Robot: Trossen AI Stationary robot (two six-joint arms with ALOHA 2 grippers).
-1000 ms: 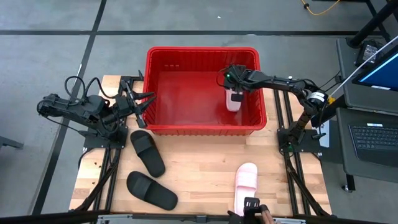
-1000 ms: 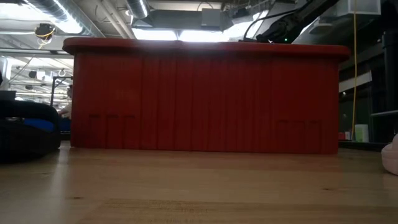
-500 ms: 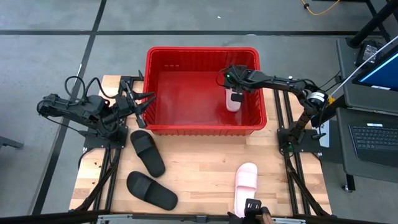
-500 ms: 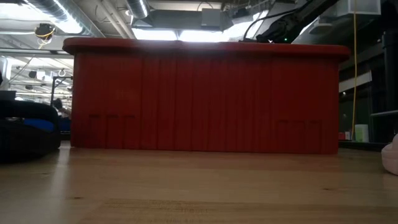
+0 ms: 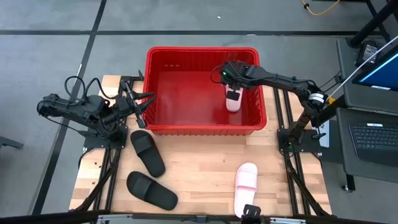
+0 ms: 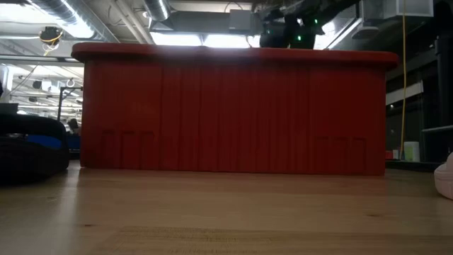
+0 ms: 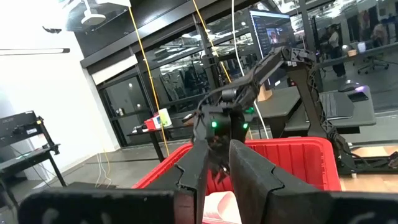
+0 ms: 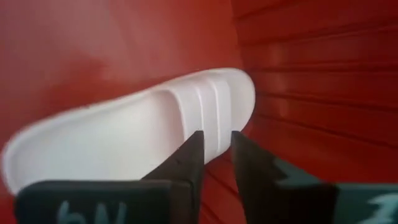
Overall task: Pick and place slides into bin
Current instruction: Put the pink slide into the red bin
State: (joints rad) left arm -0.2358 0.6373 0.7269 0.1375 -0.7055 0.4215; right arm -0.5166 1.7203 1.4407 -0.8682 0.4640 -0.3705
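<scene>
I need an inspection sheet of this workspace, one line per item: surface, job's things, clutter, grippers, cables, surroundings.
Surface: wooden table.
Job's things: red bin at the back; one pink slide inside it; second pink slide and two black slides on the table.
Clutter: nothing seen.
Grippers: right gripper over the slide in the bin, fingers nearly together; left gripper beside the bin's left wall.
Cables: yellow cable on the floor.
Surroundings: laptop at right.
</scene>
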